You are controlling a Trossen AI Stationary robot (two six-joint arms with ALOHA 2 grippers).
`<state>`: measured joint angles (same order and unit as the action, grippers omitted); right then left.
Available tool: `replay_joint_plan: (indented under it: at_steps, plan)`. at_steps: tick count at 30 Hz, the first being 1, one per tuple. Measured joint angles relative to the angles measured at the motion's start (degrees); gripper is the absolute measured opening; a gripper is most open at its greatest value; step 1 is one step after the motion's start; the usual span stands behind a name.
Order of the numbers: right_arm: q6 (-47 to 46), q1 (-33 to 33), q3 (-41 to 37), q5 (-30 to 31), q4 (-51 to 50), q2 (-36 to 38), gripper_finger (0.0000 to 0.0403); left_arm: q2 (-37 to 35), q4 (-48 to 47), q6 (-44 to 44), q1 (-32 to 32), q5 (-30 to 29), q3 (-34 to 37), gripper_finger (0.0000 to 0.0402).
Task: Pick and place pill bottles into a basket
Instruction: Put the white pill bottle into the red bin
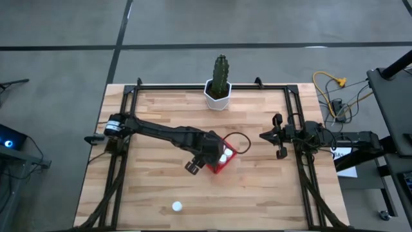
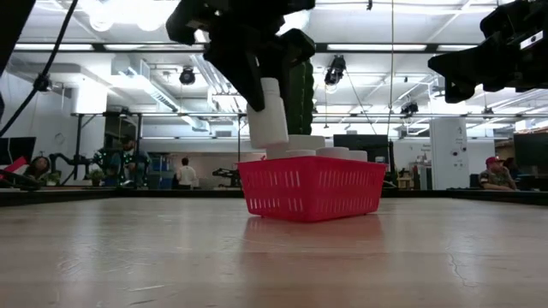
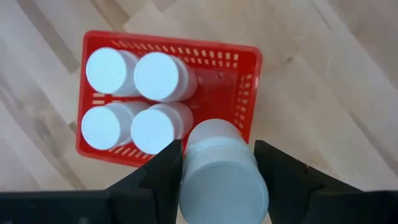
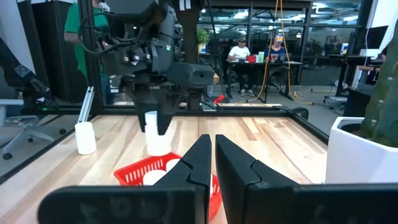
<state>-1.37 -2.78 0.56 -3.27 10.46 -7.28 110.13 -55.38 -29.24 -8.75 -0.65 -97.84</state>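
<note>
The red basket [image 1: 221, 166] stands mid-table with several white pill bottles [image 3: 134, 99] upright in it. My left gripper [image 3: 219, 163] hangs over the basket's left end, shut on another pill bottle [image 2: 271, 115]. A loose pill bottle [image 1: 176, 207] stands on its base near the table's front edge. My right gripper [image 4: 213, 155] waits at the table's right side, level, shut on nothing. My left gripper pinches the pill bottle's upper sides [image 3: 186, 163] between its two fingers [image 3: 163, 174], just below the cap. The fingers come from above, slanting down. The bottle hangs nearly upright below them, its base [image 2: 272, 139] clear above the basket's rim.
A white faceted pot with a green cactus [image 1: 219, 90] stands at the table's far edge. A black frame rail [image 1: 212, 87] runs around the tabletop. Bare wood lies around the basket. People sit in the room beyond the table.
</note>
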Motion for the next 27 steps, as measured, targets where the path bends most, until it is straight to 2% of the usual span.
replay_joint_plan:
  at_steps: [13,27]
  plan:
    - [-0.02,0.01,0.0,-0.01,0.0,0.0,0.0013,0.33,3.41,-0.06,1.4,0.01,2.51,0.0162]
    - [0.02,0.0,0.0,0.0,0.0,-0.01,0.0013,3.75,2.43,0.29,1.42,0.58,2.73,0.0162]
